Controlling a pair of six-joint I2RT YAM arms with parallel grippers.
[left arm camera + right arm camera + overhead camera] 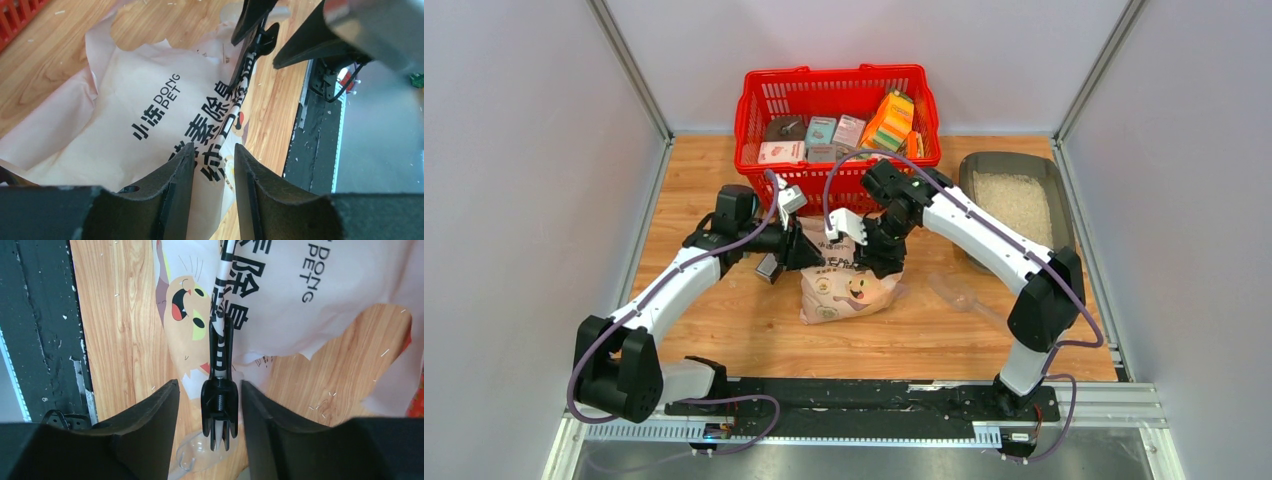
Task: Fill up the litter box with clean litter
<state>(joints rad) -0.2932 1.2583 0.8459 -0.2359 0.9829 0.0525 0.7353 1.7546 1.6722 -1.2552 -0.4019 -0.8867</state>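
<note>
Both wrist views show the black clip (220,400) on the bag's (320,295) folded edge. It stands between the right gripper's (209,388) parted jaws, released. In the left wrist view the left gripper (213,150) straddles the bag; whether it pinches it cannot be told. From above, at the right edge, one litter box (1014,160) holds clean litter (1014,205). One red basket (834,75) holds several packets. One clear scoop (954,290) lies on the table.

Whether my left claw (212,170) pinches the bag (140,115) is unclear; its six o'clock end is hidden behind that claw.
</note>
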